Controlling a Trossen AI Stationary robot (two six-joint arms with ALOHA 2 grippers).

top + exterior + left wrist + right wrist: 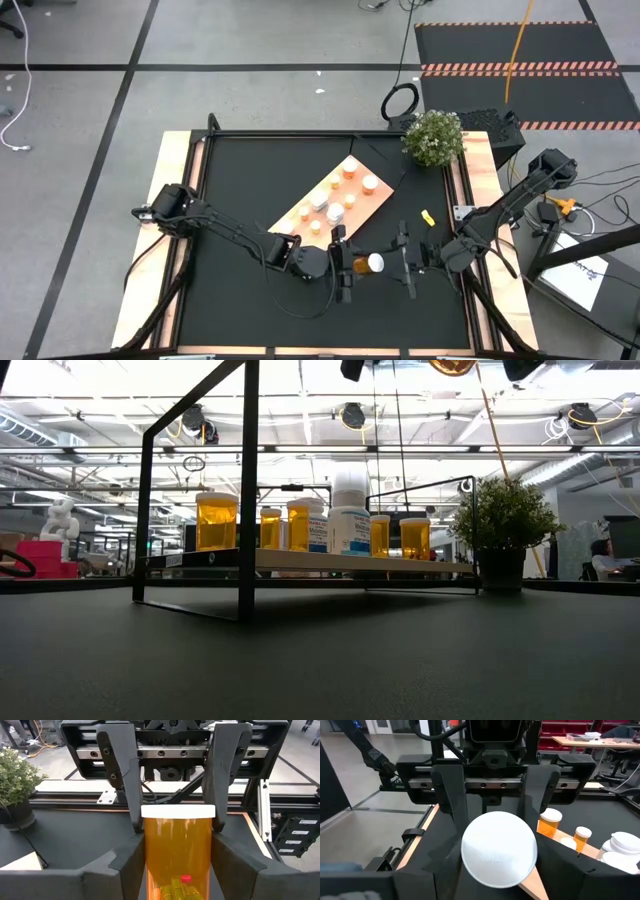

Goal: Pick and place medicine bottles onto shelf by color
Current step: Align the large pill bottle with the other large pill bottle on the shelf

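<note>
An orange bottle (362,263) with a white cap (178,811) lies level in the air between my two grippers, cap toward the table's right. My left gripper (350,263) is shut on it. My right gripper (392,260) faces it from the right, with its fingers (136,822) standing on either side of the cap (499,847). The light-wood shelf (372,205) lies slantwise at the table's middle. It carries several orange bottles (217,520) and white bottles (350,510), all upright. My left gripper pinches the bottle's orange body by its two sides (149,865) between its two fingers. The fingers are level, come from the table's left and lie along the bottle. The bottle is lifted clear of the table, lying level with its cap away from the gripper. My right gripper has its fingers close beside the cap's rim (212,812); I cannot tell whether they touch it.
A potted plant (433,137) stands at the far right of the black mat. A small yellow item (427,216) lies on the mat right of the shelf. In the low view the shelf board sits raised on a black frame (247,490).
</note>
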